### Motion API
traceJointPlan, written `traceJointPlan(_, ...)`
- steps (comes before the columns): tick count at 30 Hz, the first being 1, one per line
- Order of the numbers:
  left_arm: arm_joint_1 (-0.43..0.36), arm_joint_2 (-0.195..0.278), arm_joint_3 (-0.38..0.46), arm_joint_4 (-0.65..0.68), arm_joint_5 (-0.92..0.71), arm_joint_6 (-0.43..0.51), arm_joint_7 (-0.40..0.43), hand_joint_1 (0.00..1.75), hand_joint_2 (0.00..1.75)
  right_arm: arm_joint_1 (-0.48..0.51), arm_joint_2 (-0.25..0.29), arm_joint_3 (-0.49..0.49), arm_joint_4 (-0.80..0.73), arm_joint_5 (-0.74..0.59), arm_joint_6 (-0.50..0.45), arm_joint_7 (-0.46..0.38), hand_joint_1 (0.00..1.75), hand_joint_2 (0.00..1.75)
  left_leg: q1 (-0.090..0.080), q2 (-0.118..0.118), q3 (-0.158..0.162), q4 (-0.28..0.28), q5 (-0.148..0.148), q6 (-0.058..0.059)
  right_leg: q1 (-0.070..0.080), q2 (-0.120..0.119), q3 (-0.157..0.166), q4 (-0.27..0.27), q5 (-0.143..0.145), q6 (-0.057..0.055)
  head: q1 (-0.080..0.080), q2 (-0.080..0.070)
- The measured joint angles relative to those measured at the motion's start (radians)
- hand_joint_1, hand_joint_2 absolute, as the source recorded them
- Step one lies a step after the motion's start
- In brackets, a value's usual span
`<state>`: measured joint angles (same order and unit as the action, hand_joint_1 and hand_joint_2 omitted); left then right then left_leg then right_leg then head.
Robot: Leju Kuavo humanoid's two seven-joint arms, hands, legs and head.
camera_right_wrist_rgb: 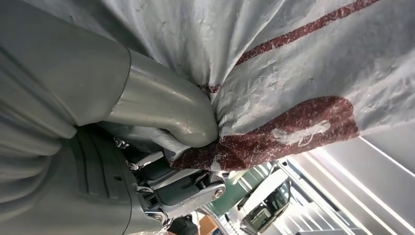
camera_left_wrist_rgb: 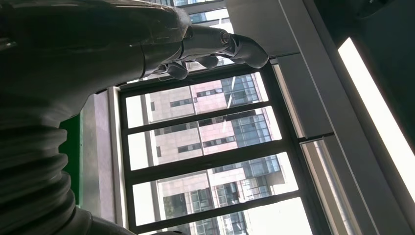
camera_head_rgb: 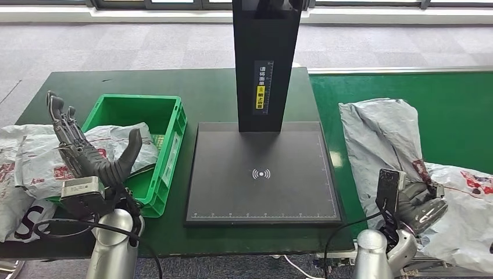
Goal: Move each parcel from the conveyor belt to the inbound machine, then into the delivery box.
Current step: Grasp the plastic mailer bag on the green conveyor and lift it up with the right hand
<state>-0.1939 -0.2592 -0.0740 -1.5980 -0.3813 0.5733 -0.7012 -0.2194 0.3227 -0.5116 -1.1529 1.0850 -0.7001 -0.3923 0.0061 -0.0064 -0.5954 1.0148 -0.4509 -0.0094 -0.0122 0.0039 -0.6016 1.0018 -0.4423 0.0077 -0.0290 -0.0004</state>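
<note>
Parcel: grey plastic mailer point(camera_head_rgb: 381, 136) with red print, lying on the green conveyor belt point(camera_head_rgb: 459, 116), to the right of the machine; long axis runs away from the robot, slightly slanted.
Right hand: right hand point(camera_head_rgb: 421, 203) at the mailer's near end; in the right wrist view, thumb and fingers point(camera_right_wrist_rgb: 186, 122) pinch a gathered fold of the film point(camera_right_wrist_rgb: 293, 73).
Key relation: parcel lies beyond the fingers and partly over them; right hand is much the nearer. Judged next move: lift and carry leftward.
Inbound machine: black scanning plate point(camera_head_rgb: 264, 174) with black column point(camera_head_rgb: 267, 58), bare, between belt and box.
Delivery box: green crate point(camera_head_rgb: 168, 133), 1 mailer point(camera_head_rgb: 125, 142) inside.
Left hand: left hand point(camera_head_rgb: 87, 151) raised beside the crate, fingers spread, holding nothing.
</note>
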Motion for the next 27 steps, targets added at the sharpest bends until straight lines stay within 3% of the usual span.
traceJointPlan(10, 0.000, -0.001, 0.009, 0.000, -0.002, -0.011, 0.000, 0.00, 1.75, 0.063, -0.007, 0.119, -0.253, -0.117, 0.000, -0.040, 1.75, 1.75, 0.000, 0.001, 0.000, 0.000, 0.000, 0.000, 0.000, 0.000, -0.001, 0.000, 0.000, 0.000, 0.000, 0.000)
traceJointPlan(16, -0.002, -0.001, 0.013, 0.004, -0.002, -0.014, 0.000, 0.00, 1.75, 0.107, -0.012, 0.208, -0.360, -0.110, 0.000, -0.024, 1.75, 1.75, 0.000, 0.001, 0.000, 0.000, 0.000, 0.000, 0.000, 0.001, -0.001, 0.000, 0.000, 0.000, 0.000, 0.000)
traceJointPlan(27, -0.002, -0.002, 0.024, 0.008, -0.002, -0.014, 0.000, 0.00, 1.75, 0.103, -0.016, 0.332, -0.344, -0.061, 0.003, -0.031, 1.75, 1.75, 0.000, 0.001, 0.000, 0.000, 0.000, 0.000, 0.000, 0.001, -0.001, 0.000, 0.000, 0.000, 0.000, 0.000)
